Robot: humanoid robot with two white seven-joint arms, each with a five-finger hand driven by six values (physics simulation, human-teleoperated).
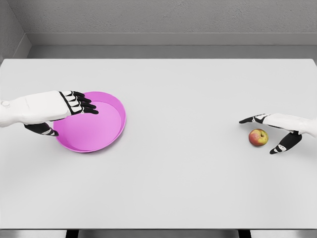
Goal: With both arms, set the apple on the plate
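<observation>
Smooth white forearms, left robot hand [74, 104] and right robot hand [275, 133] with black-jointed fingers

One apple [258, 137] lies on the one table [188, 168], between the spread fingers [249, 120] and thumb of the right hand [277, 130]. One pink plate [106, 134] sits under the fingers [85, 104] of the left hand [67, 111]. That makes two hands, one to each side.
</observation>
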